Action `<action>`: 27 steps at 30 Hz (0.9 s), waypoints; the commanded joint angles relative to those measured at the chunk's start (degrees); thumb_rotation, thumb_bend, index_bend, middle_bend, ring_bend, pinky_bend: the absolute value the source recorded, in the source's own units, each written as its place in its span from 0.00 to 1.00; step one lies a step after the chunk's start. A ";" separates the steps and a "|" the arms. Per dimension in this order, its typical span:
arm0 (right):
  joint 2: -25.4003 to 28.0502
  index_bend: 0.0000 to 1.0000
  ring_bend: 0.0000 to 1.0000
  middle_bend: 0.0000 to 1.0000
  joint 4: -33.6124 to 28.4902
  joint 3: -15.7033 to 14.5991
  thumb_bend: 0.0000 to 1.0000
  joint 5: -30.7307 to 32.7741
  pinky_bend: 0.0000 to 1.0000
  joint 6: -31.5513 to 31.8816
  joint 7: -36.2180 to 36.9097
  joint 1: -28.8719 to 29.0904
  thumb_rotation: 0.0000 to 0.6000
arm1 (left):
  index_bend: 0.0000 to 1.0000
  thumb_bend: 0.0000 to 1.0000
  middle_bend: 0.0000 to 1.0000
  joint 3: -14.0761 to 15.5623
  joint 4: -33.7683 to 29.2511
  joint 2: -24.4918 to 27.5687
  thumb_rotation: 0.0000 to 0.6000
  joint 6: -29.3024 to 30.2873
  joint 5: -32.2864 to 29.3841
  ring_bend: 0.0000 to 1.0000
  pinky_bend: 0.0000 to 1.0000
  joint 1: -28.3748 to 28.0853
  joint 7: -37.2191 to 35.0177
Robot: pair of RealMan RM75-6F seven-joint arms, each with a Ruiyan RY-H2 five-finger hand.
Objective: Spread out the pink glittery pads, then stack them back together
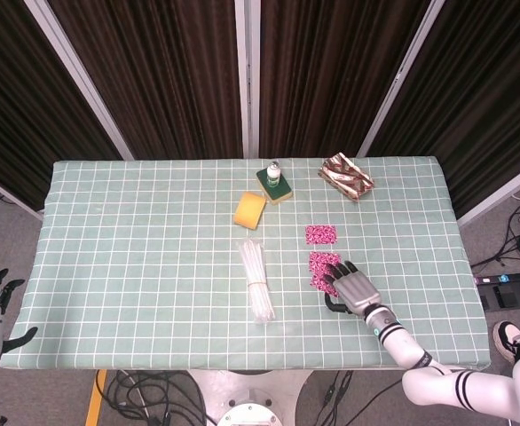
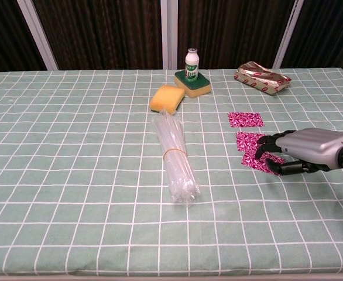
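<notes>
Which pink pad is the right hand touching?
The near pad, closest to the robot. The right hand's fingers rest on it; the far pad lies apart, untouched.

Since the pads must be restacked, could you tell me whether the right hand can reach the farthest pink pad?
Probably yes: the right hand rests on the nearest pad, and only another pink pad lies between it and the farthest pad.

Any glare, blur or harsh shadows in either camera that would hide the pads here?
Head view: even light, sharp, no glare; the pink glittery pads read clearly. Chest view: soft shadow under the grey right hand, slight sheen on the clear plastic tube bundle, nothing blurred.
</notes>
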 commanded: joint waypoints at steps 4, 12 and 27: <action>2.58 0.19 0.00 0.00 -4.33 -1.66 0.54 -4.46 0.00 3.14 1.22 -2.44 0.00 | 0.27 0.13 0.18 -0.03 0.09 -0.14 1.00 -0.20 0.13 0.15 0.17 -0.21 -0.05; 3.26 0.19 0.00 0.00 -3.55 0.40 0.55 -4.63 0.00 3.60 2.78 -2.83 0.00 | 0.27 0.13 0.18 -0.01 0.09 -0.17 1.00 -0.11 0.26 0.15 0.17 -0.26 -0.05; -2.59 0.19 0.00 0.00 5.31 3.20 0.55 0.08 0.00 -2.36 1.78 -0.02 0.00 | 0.27 0.13 0.18 0.08 0.02 -0.10 1.00 -0.16 -0.21 0.15 0.17 -0.04 0.03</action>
